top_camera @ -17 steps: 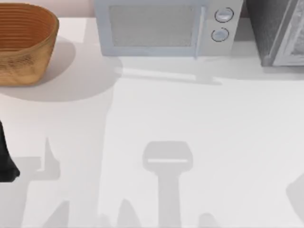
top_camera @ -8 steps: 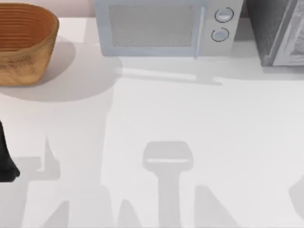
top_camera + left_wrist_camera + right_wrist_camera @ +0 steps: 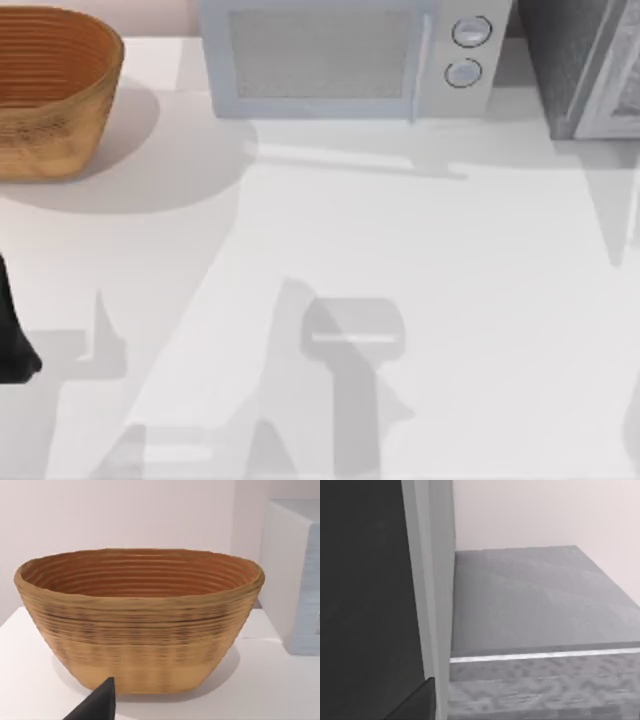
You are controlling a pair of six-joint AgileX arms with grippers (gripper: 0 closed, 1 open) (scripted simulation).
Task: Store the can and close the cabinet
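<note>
- The white worktop (image 3: 430,230) spans the top view, crossed by grey shadows (image 3: 350,350) of the arms in its near half.
- The cabinet (image 3: 570,60), speckled grey, stands at the far right corner of the worktop, just right of the microwave, with a paler panel along its right part. The right wrist view looks at it from close by: a flat grey surface (image 3: 530,595) with a light strip along its edge, and beside it an upright dark panel (image 3: 365,590) with a pale rim. Whether its door is open or closed I cannot tell.
- The microwave (image 3: 330,60), pale grey with a mesh window and two round knobs (image 3: 470,32) on its right, sits at the far middle of the worktop, door closed.
- The basket (image 3: 50,90), woven and brown, is at the far left corner, well apart from the cabinet. In the left wrist view it stands upright (image 3: 140,625), and its inside is bare as far as that view reaches.
- The left arm (image 3: 12,330) is a dark shape at the worktop's left edge.
- The left tool (image 3: 97,706) shows as a dark tip near the basket; how far open it is I cannot tell.
- The right tool (image 3: 417,702) shows as a dark tip close against the cabinet; how far open it is, or whether it has hold of anything, I cannot tell.
- Where the can is I cannot tell.
</note>
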